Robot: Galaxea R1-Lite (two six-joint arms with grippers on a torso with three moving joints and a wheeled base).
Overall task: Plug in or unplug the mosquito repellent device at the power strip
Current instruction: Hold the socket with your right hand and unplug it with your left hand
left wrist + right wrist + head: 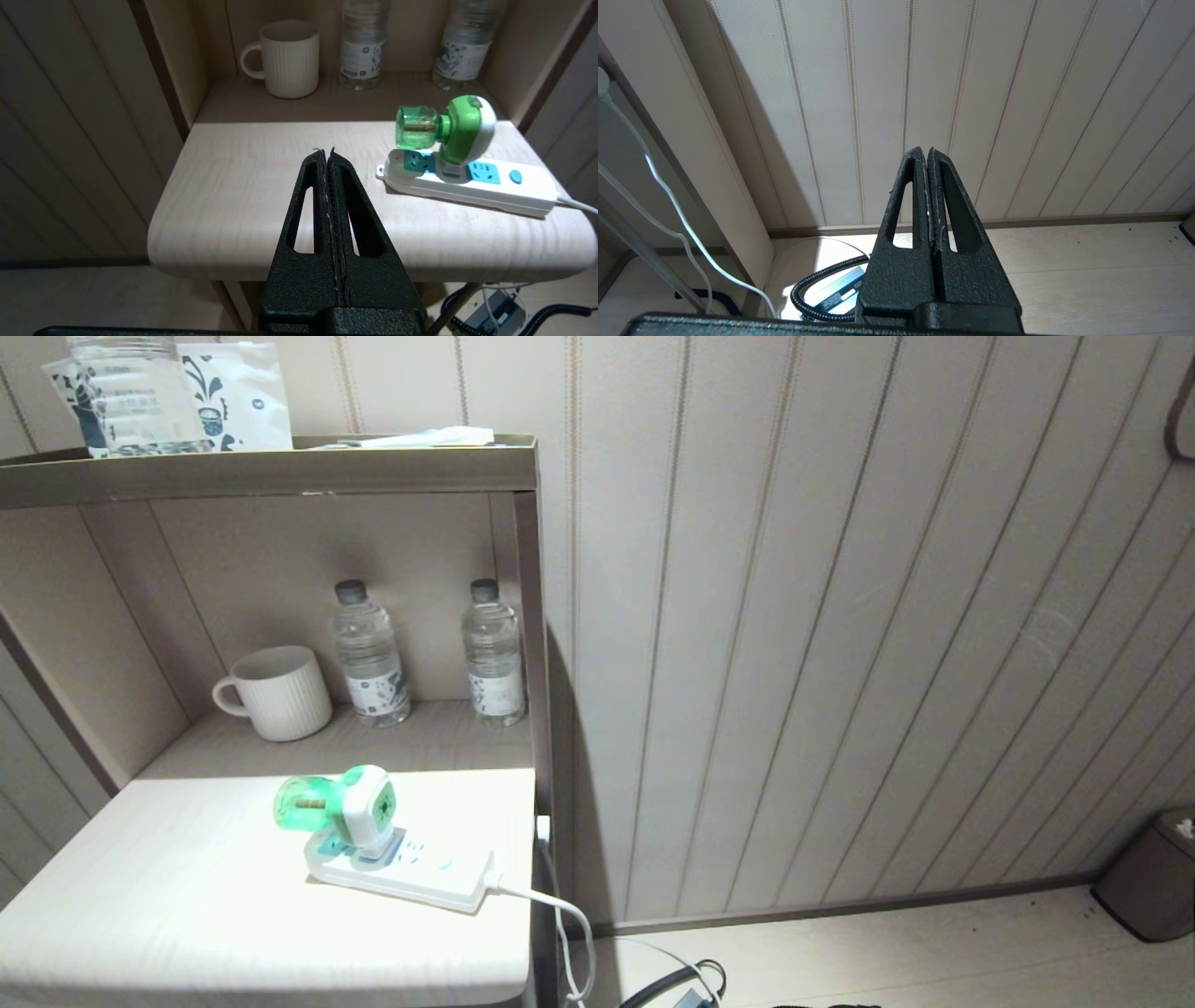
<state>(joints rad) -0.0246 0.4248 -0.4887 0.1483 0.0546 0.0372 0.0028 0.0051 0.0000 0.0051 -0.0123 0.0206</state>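
The left gripper point(326, 151) is seen in its wrist view with both black fingers pressed flat together, nothing held between them; it is poised off the near edge of the white table point(261, 196), apart from everything on it. The right gripper point(923, 150) is likewise closed tight and empty, and is parked beside the shelf unit, facing the panelled wall point(971, 93) and the floor, with a white cable point(668, 196) hanging down next to it. Neither gripper is visible in the head view.

The mosquito repellent device point(347, 805) is found plugged into the power strip point(411, 877), seated in a socket near the end away from the cable. It lies on its side above the strip: the white rounded-square head with the green centre is turned toward the cable end, and the translucent green bottle projects sideways beyond the strip's other end. The power strip lies flat on the table toward its right edge, and its cable runs off that edge and down.

On the shelf behind the table a white ribbed mug point(278, 693) is set at the left, with two clear water bottles point(370, 655) to its right. A dark bin point(1153, 873) is placed on the floor by the wall at far right
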